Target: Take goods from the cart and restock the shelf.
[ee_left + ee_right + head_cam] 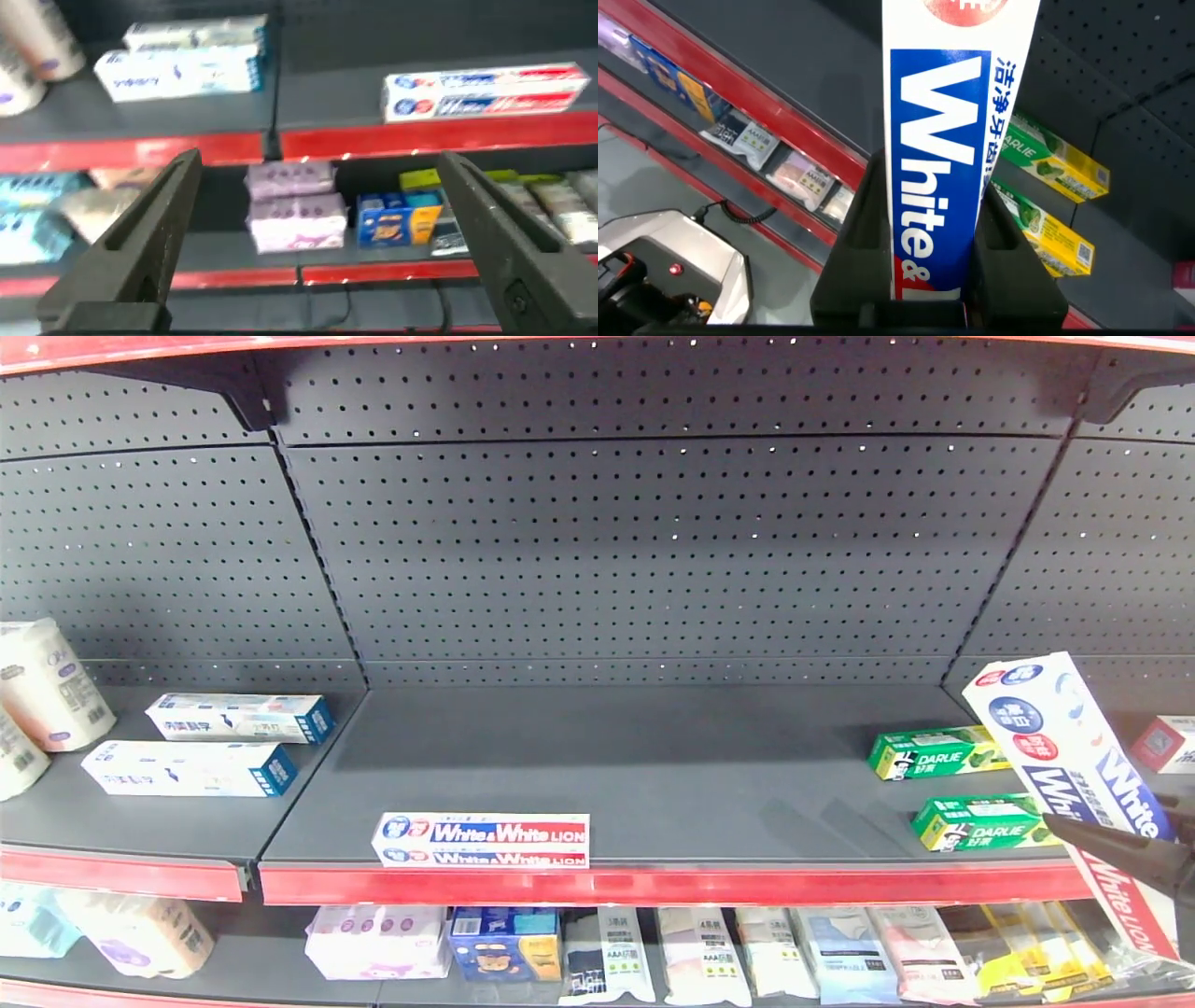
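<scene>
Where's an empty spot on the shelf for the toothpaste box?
The toothpaste box could go on the wide bare shelf behind the flat white-and-red box, between the blue-ended boxes and the green boxes. The lower shelf is packed.

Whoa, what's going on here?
A robot is restocking a dark grey shop shelf. Its right gripper holds a long white, blue and red toothpaste box, tilted, near the shelf's right end, by two green toothpaste boxes. A matching box lies at the shelf's front edge. The left gripper hangs open and empty.
</scene>
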